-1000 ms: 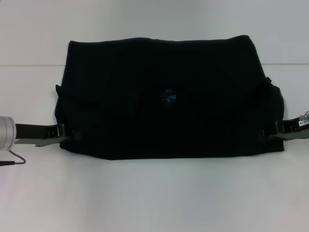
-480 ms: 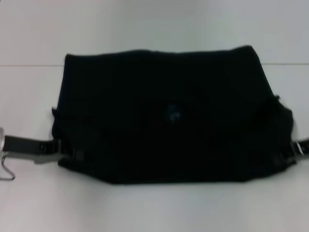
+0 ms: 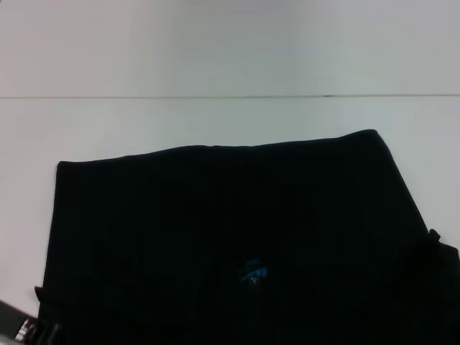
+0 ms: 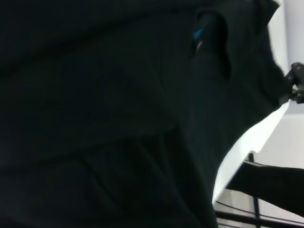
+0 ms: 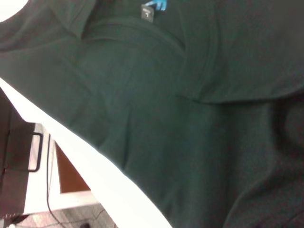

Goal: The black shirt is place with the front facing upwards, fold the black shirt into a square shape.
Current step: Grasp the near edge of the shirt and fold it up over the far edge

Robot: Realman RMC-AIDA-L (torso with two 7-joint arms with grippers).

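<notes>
Head view: black shirt fills lower half of frame, far fold edge straight, white desk bare beyond it. Blue neck label near shirt middle. Left pincer at shirt's lower left corner, mostly cut off; cannot tell whether spread or pinching. Right pincer seen from left wrist view at shirt's far edge; grip unclear.
</notes>
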